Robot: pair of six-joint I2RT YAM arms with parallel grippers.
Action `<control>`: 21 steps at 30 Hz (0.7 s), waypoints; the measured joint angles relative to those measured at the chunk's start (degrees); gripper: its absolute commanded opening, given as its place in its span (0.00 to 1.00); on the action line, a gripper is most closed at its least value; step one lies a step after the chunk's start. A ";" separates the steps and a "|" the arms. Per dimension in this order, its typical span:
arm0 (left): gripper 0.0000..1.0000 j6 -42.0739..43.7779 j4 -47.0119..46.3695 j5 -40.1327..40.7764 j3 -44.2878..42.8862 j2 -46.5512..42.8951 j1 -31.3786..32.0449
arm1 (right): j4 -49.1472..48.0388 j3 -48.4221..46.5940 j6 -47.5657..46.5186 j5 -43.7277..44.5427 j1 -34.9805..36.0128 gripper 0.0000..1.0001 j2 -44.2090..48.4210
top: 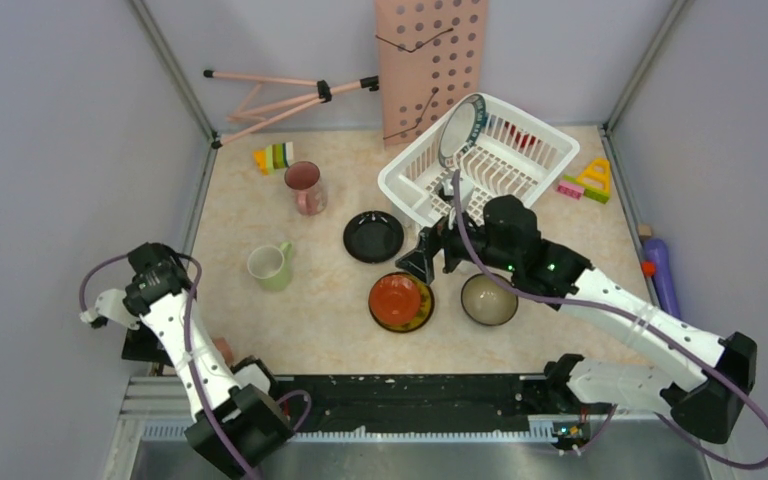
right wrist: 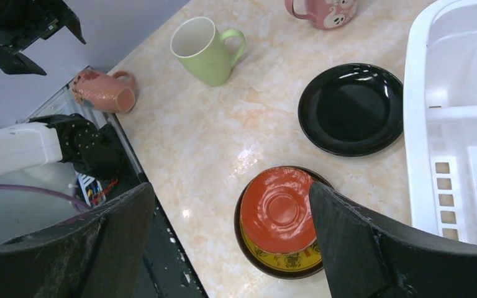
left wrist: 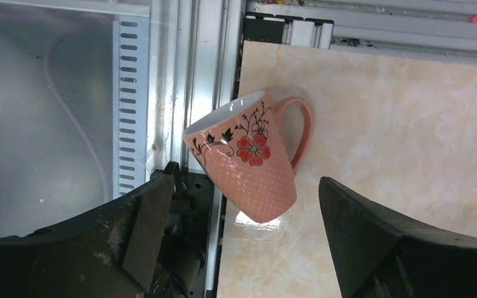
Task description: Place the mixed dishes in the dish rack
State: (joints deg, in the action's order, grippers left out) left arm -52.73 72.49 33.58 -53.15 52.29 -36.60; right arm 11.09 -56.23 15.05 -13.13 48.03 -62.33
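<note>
The white dish rack [top: 415, 185] stands at the back right with the dark-rimmed white plate [top: 461, 130] upright in it. My right gripper [top: 428, 258] is open and empty, hovering over the red plate [right wrist: 279, 208], which is stacked on a yellow plate [right wrist: 289, 264]. A bowl [top: 488, 299], a black plate [top: 373, 237], a light green mug [top: 271, 265] and a pink cup [top: 305, 187] stand on the table. My left gripper [top: 142, 345] is open and empty. A salmon flowered cup [left wrist: 248, 155] lies on its side at the table's near left corner, beyond its fingertips, untouched.
A pink perforated board [top: 430, 60] and a pink tripod [top: 280, 95] lean at the back wall. Toy blocks lie at the back left [top: 273, 157] and right of the rack [top: 588, 180]. A purple object [top: 660, 270] lies at the right wall.
</note>
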 measured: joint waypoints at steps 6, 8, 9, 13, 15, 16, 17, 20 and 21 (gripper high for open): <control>0.93 1.46 -3.65 -3.85 1.55 1.68 -10.69 | 3.76 0.11 -1.05 -0.42 -0.22 0.94 2.91; 0.94 1.70 -4.87 -4.83 2.58 2.64 -13.09 | 4.46 0.48 -1.05 -0.63 -0.22 0.94 3.69; 0.94 1.86 -5.66 -5.27 3.19 3.19 -13.94 | 4.85 0.79 -1.07 -0.76 -0.22 0.93 4.17; 0.94 3.28 -7.93 -7.08 3.78 6.93 -15.89 | 5.66 2.27 -0.98 -1.57 -0.22 0.94 6.19; 0.94 3.56 -9.62 -8.33 3.78 9.38 -16.57 | 5.92 2.71 -0.92 -2.12 -0.22 0.94 6.64; 0.94 3.43 -10.38 -8.98 3.78 10.80 -16.72 | 5.84 2.89 -0.94 -2.36 -0.22 0.94 6.71; 0.94 3.26 -10.86 -9.46 3.80 11.98 -16.74 | 5.97 2.97 -0.90 -2.67 -0.22 0.94 6.73; 0.93 2.64 -12.35 -9.81 4.96 15.04 -16.79 | 6.08 2.99 -0.90 -3.28 -0.22 0.94 6.75; 0.93 2.43 -12.17 -9.07 5.62 15.45 -16.92 | 6.08 2.99 -0.90 -3.45 -0.22 0.94 6.78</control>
State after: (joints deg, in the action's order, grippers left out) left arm -50.30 60.31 24.51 -47.53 67.75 -53.52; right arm 17.17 -53.23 14.15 -16.58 47.81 -55.55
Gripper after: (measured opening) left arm 0.939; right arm 0.935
